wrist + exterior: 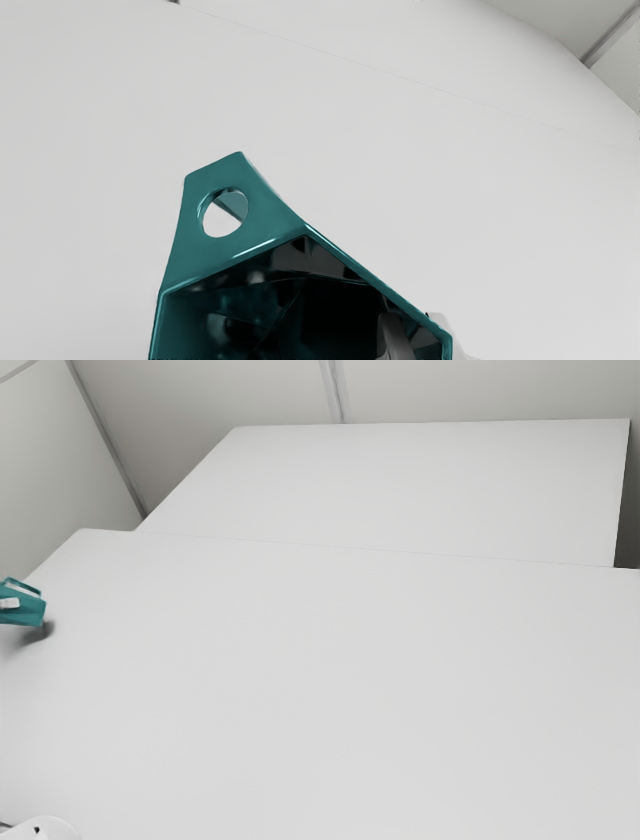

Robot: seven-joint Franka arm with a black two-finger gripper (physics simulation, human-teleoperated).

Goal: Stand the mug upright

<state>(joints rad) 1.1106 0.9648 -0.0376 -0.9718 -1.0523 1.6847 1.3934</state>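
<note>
Near the desk's [330, 680] edge at the exterior view's left, my fingers [393, 337] pinch the wall of the mug [27, 612], which looks stiff and slick, best held by that thin rim.

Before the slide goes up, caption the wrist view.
Teal mug, its wall between the fingers of the gripper, one inside and one outside, over a white table.

Plain room, type unclear: white tabletops [350, 690], pale walls [230, 405].
</note>
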